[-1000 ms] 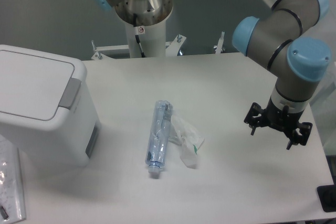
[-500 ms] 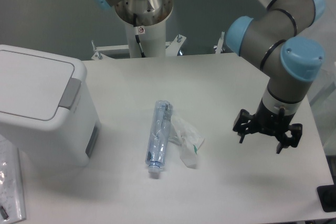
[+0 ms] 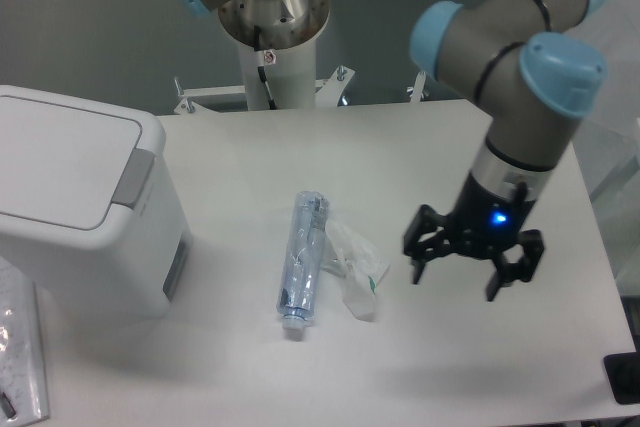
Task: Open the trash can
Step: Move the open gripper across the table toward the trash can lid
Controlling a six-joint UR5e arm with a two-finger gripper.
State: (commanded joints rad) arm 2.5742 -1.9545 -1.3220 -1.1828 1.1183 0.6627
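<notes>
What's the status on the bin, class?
Pincer open, empty, right of table. Bin far left, lid shut. Bottle and wrapper lie between.

You get bright, even overhead light; soft shadows spread beneath the gripper point(image 3: 453, 280) toward 6 o'clock, and the arm point(image 3: 520, 67) looks slightly blurred.

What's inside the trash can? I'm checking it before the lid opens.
Nothing inside shows: the trash can has its flat lid shut, covering the interior.
</notes>
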